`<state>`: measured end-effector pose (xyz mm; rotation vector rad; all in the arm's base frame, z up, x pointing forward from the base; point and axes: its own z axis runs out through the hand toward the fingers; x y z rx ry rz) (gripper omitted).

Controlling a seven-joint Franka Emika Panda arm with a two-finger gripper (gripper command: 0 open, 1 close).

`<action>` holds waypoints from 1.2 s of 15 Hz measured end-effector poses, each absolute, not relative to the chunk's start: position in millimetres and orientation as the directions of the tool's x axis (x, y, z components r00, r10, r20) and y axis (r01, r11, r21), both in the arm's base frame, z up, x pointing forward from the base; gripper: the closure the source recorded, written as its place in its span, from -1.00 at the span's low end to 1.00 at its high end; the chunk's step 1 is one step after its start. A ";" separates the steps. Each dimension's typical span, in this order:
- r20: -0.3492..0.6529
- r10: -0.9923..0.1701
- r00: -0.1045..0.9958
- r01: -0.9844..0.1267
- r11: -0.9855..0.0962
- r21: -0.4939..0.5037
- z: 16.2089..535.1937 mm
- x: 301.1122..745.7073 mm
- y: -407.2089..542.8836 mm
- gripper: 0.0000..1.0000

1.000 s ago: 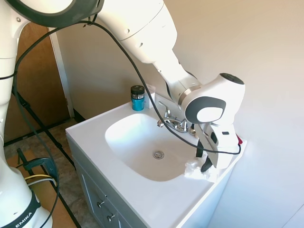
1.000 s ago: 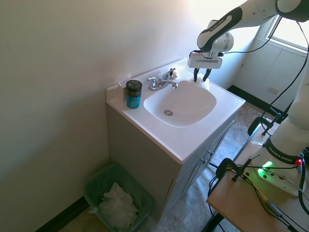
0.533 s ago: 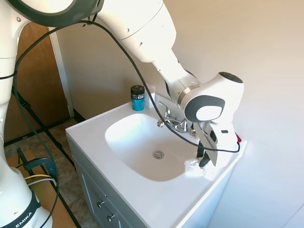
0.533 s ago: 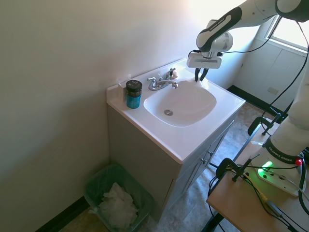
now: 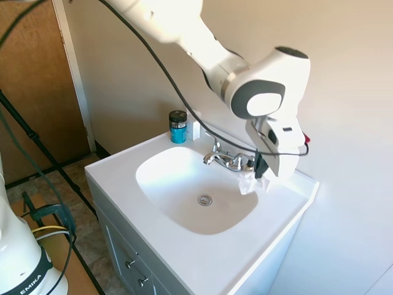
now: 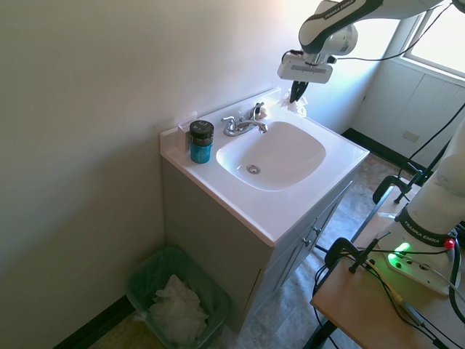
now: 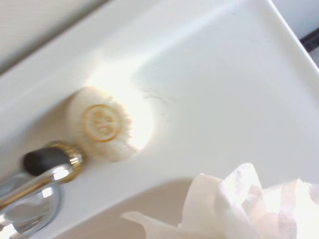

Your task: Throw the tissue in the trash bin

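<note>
The tissue (image 5: 248, 183) is a white crumpled wad hanging from my gripper (image 5: 258, 174), which is shut on it. It is held in the air just above the back right part of the vanity top, beside the faucet (image 5: 225, 159). From the other side, the gripper (image 6: 295, 97) holds the tissue (image 6: 298, 107) over the counter's far corner. The wrist view has the tissue (image 7: 239, 206) at its lower edge. The trash bin (image 6: 139, 289) is a green basket on the floor left of the vanity, with white crumpled paper (image 6: 176, 305) inside.
A white sink basin (image 5: 184, 184) fills the vanity top. A blue jar with a black lid (image 5: 178, 127) stands at the back left corner. A small tan shell-shaped lump (image 7: 103, 124) lies by the faucet handle. The wall runs close behind the counter.
The gripper has risen from the counter's right edge with the tissue in it and shifted towards the faucet. The tissue no longer rests on the counter.
</note>
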<state>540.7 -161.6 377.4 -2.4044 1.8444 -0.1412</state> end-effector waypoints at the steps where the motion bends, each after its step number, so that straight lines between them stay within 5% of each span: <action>1: 0.026 -0.957 0.289 -0.944 -0.289 -0.162 400.6 536.9 -131.3 1.00; 5: 0.096 -0.909 0.406 -0.883 -0.417 -0.217 463.5 505.5 26.0 1.00; 8: 0.141 -0.858 0.494 -0.833 -0.514 -0.206 459.5 480.9 151.3 1.00; 18: 0.093 -0.719 0.689 -0.713 -0.695 -0.091 294.3 459.3 378.8 1.00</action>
